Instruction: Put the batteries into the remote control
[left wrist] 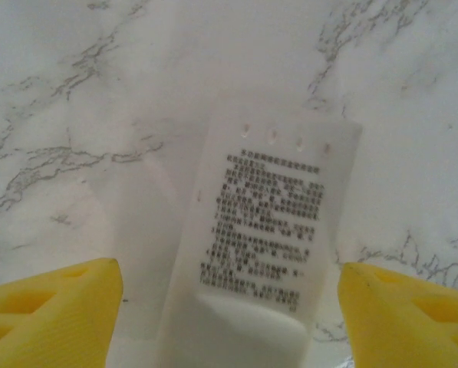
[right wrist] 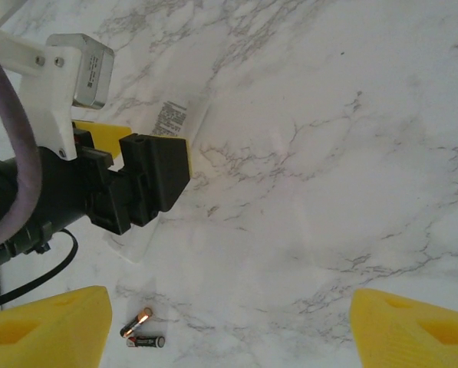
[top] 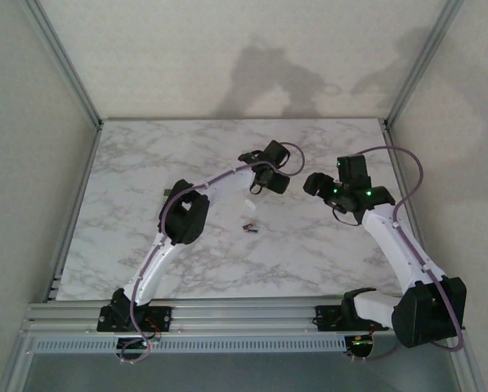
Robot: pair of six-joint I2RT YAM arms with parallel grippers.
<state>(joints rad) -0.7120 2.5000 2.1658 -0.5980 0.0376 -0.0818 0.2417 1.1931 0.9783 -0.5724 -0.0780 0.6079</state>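
Note:
The white remote control (left wrist: 267, 222) lies face down on the marble table, its printed label up. My left gripper (left wrist: 229, 322) hovers over its near end, open, with a yellow finger (left wrist: 52, 314) wide of it on each side and neither touching. From above, that left gripper (top: 264, 178) sits over the remote control (top: 250, 202). Two small batteries (top: 249, 226) lie loose together just in front of the remote control; in the right wrist view one battery (right wrist: 136, 322) lies angled against the other (right wrist: 146, 341). My right gripper (right wrist: 229, 330) is open and holds nothing, to the right of the batteries.
The left arm's black wrist block (right wrist: 140, 184) and purple cable (right wrist: 18, 138) hang over the remote control (right wrist: 169, 119). Bare marble table (top: 145, 163) stretches left, right and behind. Aluminium frame posts (top: 64, 61) and grey walls border it.

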